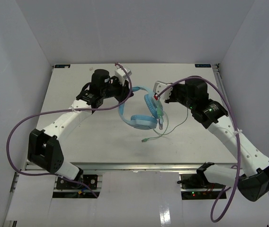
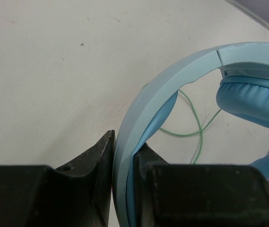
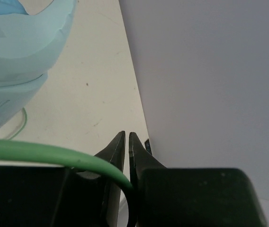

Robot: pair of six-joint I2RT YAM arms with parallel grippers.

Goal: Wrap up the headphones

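Left wrist view: closest to the camera, the left gripper has its two black fingers clamped on the headband of the light blue headphones, one finger pressed against each face of the band. From that grip the band curves up and to the right to a padded earcup. Behind it, a loop of thin pale-green cable lies on the white table.

Right wrist view: closest to the camera, the right gripper has its jaws almost together, with only a thin slit between the tips. The green cable comes in from the left and bends down between the fingers, which pinch it. Past them, a light blue shell of the headphones fills the upper left. Bare table runs on to a pale grey wall on the right.

Top external view: from the near edge, the left arm and the right arm reach inward toward the middle of the table. The cable's plug lies on the table nearer than the headphones, at the end of loose loops. The headphones sit between the two grippers near the table's centre, with the left gripper on the headband and the right gripper just beside the farther earcup. The headphones are lifted off the table.
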